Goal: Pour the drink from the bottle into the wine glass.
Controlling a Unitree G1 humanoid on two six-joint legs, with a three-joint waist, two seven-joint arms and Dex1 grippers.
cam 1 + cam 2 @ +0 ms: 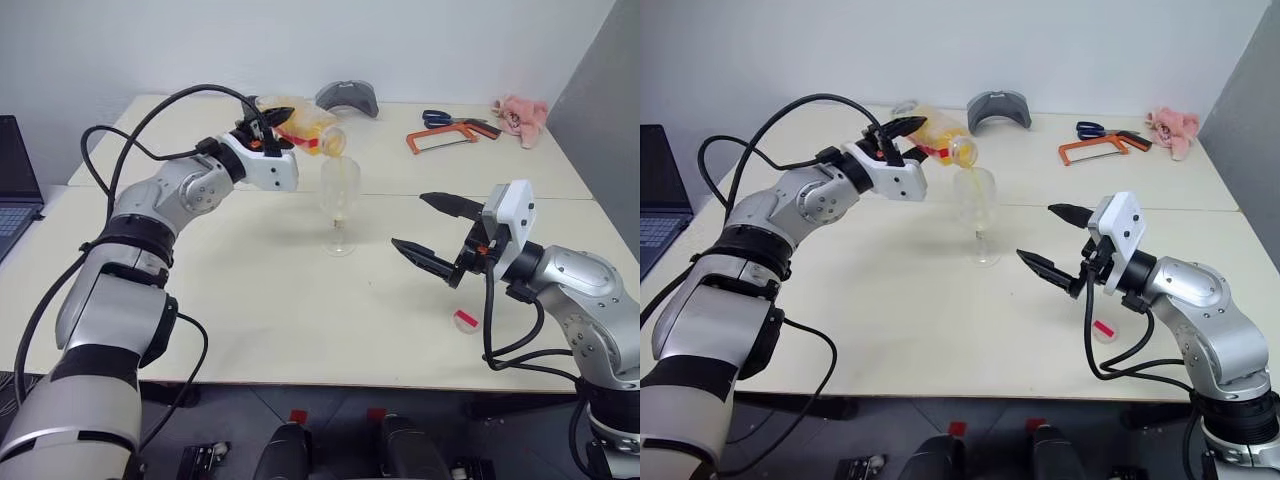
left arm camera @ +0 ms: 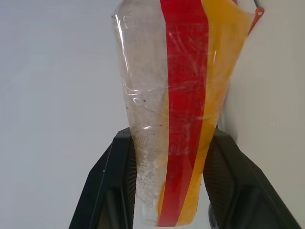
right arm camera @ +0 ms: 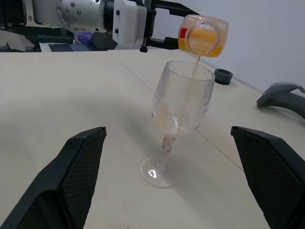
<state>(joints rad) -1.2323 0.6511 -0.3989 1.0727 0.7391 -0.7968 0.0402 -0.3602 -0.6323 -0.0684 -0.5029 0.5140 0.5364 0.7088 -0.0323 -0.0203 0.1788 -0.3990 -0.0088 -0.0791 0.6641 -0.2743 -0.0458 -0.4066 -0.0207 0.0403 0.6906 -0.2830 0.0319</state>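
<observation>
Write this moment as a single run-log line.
left end effector: shut on bottle | drink: streaming into wine glass | right end effector: open

the wine glass (image 1: 340, 205) stands pretty much mid table (image 1: 250, 320), with the tipped bottle (image 1: 312, 130) held right over its rim by the left gripper (image 1: 268, 122), so coming at the glass from above or from the robot's left is blocked. the right gripper (image 1: 435, 232) hangs to the right of the glass with its fingers spread wide, and there's a bare gap of tabletop between them. a small red-and-white cap (image 1: 466, 320) lies near the front edge, under the right arm. the hacksaw (image 1: 440, 138), scissors (image 1: 447, 118), pink cloth (image 1: 522, 115) and grey object (image 1: 348, 97) crowd the far side. the big front-left stretch of table is wide open.
</observation>
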